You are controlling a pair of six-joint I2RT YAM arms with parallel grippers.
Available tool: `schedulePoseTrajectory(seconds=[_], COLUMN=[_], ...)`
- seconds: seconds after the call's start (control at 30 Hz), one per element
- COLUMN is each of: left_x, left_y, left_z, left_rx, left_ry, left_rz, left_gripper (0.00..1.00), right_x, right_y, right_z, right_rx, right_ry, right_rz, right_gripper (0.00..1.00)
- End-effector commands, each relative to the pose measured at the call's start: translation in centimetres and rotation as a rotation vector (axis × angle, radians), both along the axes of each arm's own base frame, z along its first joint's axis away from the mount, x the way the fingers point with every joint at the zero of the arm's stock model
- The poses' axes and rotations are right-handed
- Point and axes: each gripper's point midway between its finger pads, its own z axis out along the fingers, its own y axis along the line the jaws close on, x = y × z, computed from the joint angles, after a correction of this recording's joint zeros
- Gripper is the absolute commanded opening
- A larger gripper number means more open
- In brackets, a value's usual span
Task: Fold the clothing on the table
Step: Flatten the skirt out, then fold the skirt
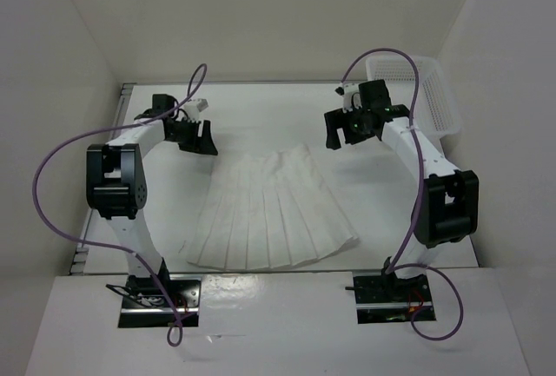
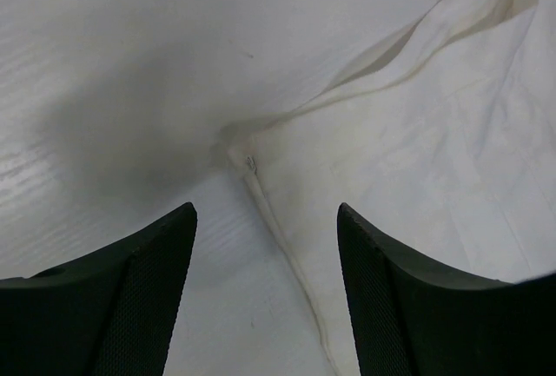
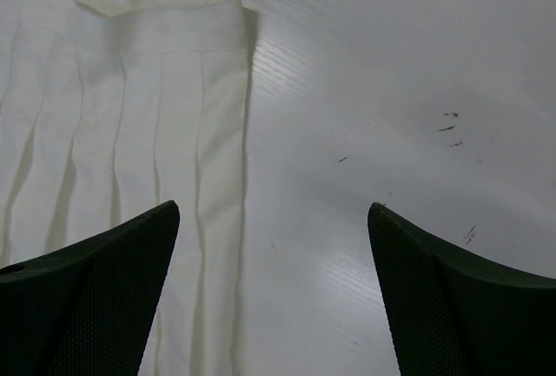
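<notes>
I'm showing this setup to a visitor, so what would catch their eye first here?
The white pleated clothing fanned flat at the centre of the table stands out first. Both open, the left gripper and right gripper hover by its far corners, and a white mesh basket sits far right.

Plain white panels close the space in on three sides: a back wall [image 1: 278, 11], a left wall [image 1: 52, 89] and a right wall [image 1: 512, 37], all bare and matte. The white table [image 1: 261, 111] fills the floor of this box, with a thin grey rail [image 1: 124, 96] along its left edge. A white mesh basket [image 1: 427, 89] sits in the far right corner. Light is soft and even, seemingly from overhead, casting faint shadows. A few dark specks [image 3: 449, 128] mark the surface.
</notes>
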Motion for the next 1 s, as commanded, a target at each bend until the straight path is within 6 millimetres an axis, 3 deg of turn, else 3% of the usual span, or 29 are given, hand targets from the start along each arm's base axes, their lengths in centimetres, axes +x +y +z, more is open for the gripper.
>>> schedulePoseTrajectory(seconds=[0.0,0.17,0.47,0.6,0.8,0.93,0.97], left_x=[1.5,1.7,1.9,1.0,-1.4,-2.1,-2.0], left_y=[-1.2,-1.7,-2.3,-4.0,-4.8,-4.6,-4.6], left_z=[-0.2,-2.2,-3.5,-3.9,-5.5,-5.7,-5.4], left_rx=[-0.036,-0.019,-0.004,-0.007,-0.001,0.014,0.015], left_ry=[-0.031,0.007,0.029,0.051,0.112,0.118,0.109], left_rz=[-0.039,-0.047,-0.056,-0.106,-0.142,-0.154,-0.154], left_gripper=[0.72,0.70,0.66,0.59,0.43,0.29,0.20], right_x=[-0.7,-0.7,-0.2,-0.1,-0.1,0.1,0.2], right_y=[0.4,0.4,0.6,0.6,1.0,1.4,1.6], right_z=[2.4,2.4,2.0,1.5,0.6,-0.3,-0.5], right_rx=[0.010,0.005,0.011,0.009,0.020,0.034,0.044], right_ry=[-0.060,-0.063,-0.052,-0.041,-0.019,0.000,0.002], right_rz=[0.043,0.050,0.055,0.055,0.067,0.080,0.087], right_gripper=[0.93,0.93,0.93,0.91,0.91,0.90,0.89])
